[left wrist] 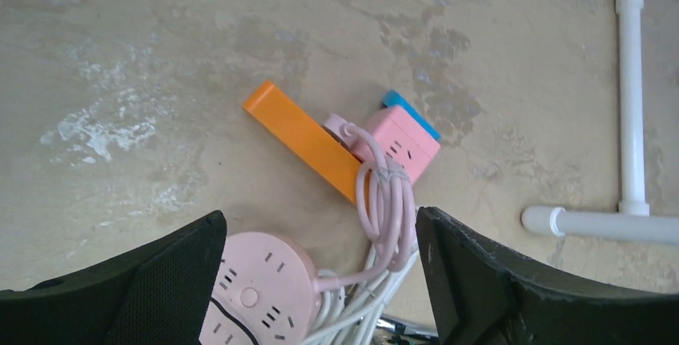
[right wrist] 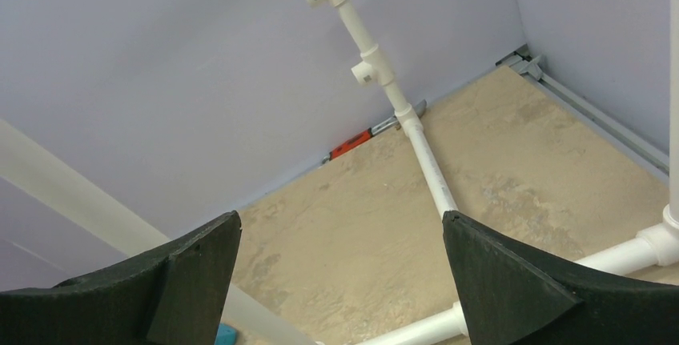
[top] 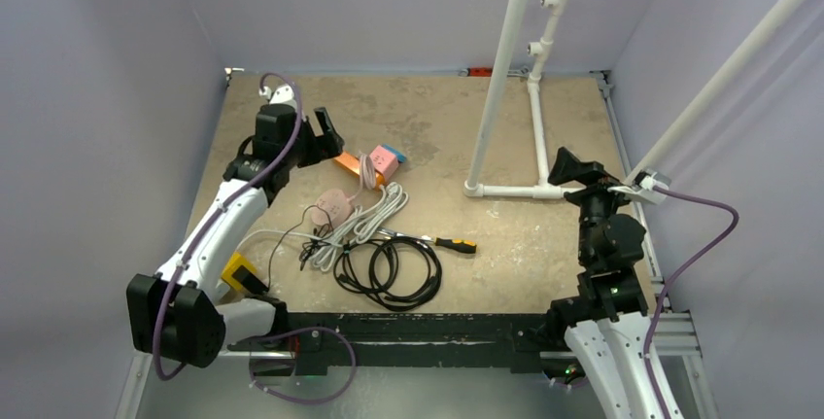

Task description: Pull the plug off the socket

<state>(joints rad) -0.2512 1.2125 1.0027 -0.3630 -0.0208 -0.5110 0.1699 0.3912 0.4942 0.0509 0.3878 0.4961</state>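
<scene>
Gaping wide, holding nothing, the left end effector (left wrist: 319, 215) hovers over a smooth round pink power strip (left wrist: 260, 297). Just beyond its fingertips, a boxy socket cube (left wrist: 400, 145) with a pink plug (left wrist: 340, 127) at its side touches a flat orange block (left wrist: 300, 133). Mottled counter (left wrist: 160, 41) lies open farther out. The right end effector (right wrist: 340, 215) is spread wide too.

1. The cube socket (top: 384, 159) sits centre-left on the tabletop (top: 544, 254), with the flat bar (top: 347, 160) just beside it on its left.
2. The round power strip (top: 333, 207) lies below them, the bundled cord (top: 377, 213) just to its right.
3. The coiled cable (top: 391, 268) lies lower still, the screwdriver (top: 445, 242) at its upper right.
4. The pipe frame (top: 505, 190) stands right of centre.
</scene>
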